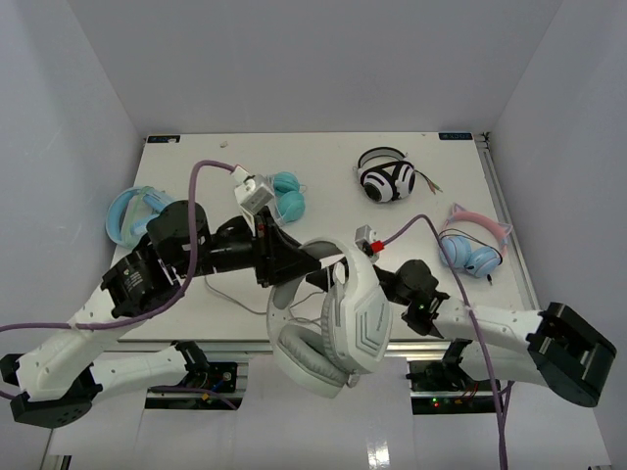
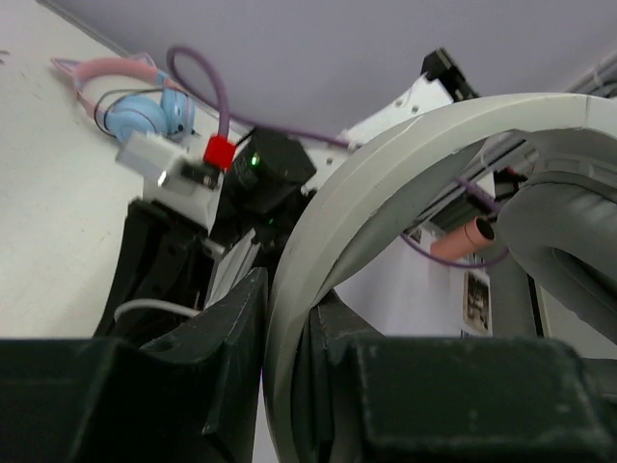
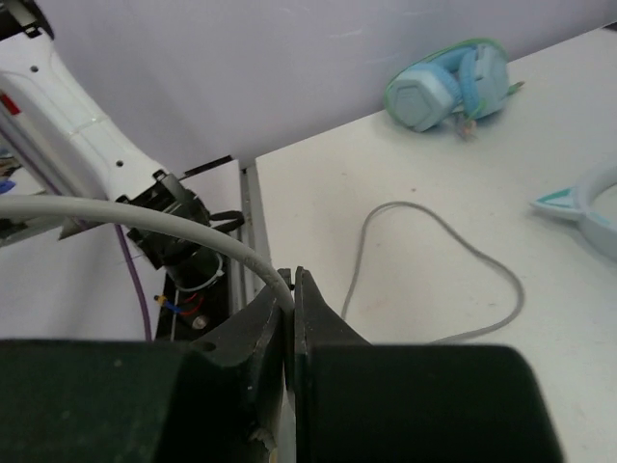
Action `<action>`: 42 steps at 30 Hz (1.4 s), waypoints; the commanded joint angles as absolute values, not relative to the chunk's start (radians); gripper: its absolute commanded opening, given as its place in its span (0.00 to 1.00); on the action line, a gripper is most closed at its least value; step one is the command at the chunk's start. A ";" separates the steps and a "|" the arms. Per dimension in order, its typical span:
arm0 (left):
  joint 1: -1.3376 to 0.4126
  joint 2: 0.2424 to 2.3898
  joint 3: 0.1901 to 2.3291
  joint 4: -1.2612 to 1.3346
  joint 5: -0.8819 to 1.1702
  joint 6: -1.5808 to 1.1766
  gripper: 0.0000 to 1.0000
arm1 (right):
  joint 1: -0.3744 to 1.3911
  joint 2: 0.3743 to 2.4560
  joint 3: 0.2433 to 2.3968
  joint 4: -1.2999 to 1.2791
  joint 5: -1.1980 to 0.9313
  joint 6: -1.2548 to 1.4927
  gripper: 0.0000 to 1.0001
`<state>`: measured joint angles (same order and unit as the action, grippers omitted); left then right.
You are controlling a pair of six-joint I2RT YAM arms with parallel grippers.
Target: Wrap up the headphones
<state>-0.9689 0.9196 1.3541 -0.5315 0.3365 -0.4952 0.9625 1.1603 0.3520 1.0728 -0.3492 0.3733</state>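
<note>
Left end effector [image 2: 289, 328] clamps the headphones' [image 1: 358, 323] headband [image 2: 386, 174], right end effector [image 3: 292, 289] pinches the cable [image 3: 193, 230] (four other headsets [image 1: 387, 181] nearby).

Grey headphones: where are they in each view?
Top external: headphones bottom centre, between the arms.
Left wrist: headband arcs centre-right, clamped in left gripper.
Right wrist: only the cable, pinched in right gripper, looping over the table.
Shared landmark: white table, in all three.

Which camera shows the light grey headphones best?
The top external view: the headphones show whole, headband and both cups. The left wrist view shows mainly the headband, clamped in the left hand; the right wrist view just a grey cable in the right hand.
</note>
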 commanded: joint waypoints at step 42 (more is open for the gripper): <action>-0.969 1.382 1.317 -1.014 -0.654 -0.530 0.00 | 0.873 0.835 1.115 -0.385 -0.040 0.083 0.08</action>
